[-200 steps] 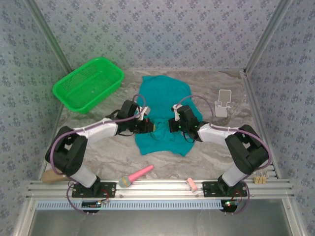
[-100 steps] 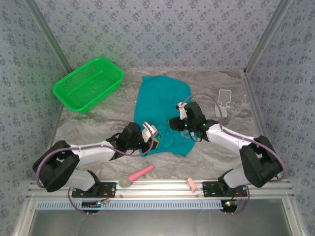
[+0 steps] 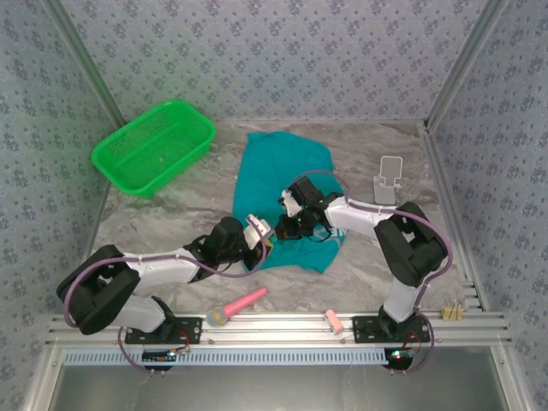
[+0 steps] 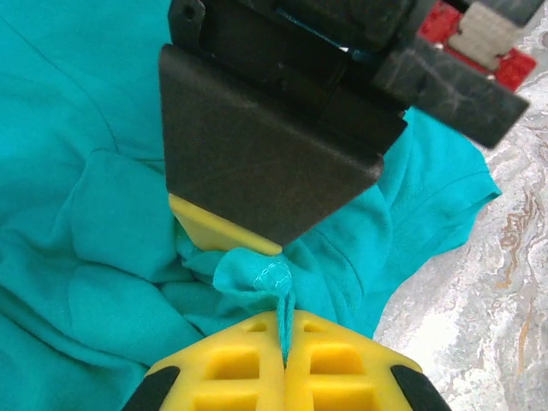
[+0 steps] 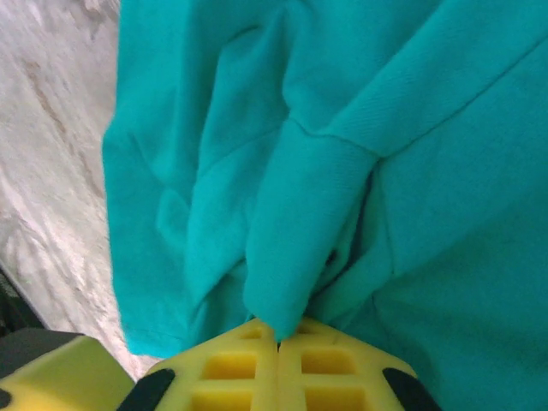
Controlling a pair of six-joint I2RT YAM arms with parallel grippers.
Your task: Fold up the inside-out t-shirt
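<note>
The inside-out t-shirt is teal cloth lying rumpled mid-table, its near part bunched between the two grippers. My left gripper is at the shirt's near left edge, shut on a thin stitched edge of the cloth. The yellow fingertips are pressed together round it. My right gripper is just beside it to the right, almost touching. It is shut on a rounded fold of the shirt. The right gripper's black body looms close above in the left wrist view.
A green mesh basket stands at the back left. A white stand is right of the shirt. A pink-handled tool and a small pink piece lie by the near rail. Patterned walls close in on three sides.
The left gripper has pulled its cloth toward the near edge. The right gripper let go, swung left toward the left gripper, and shut on a fold there. The shirt's near part is more bunched.
</note>
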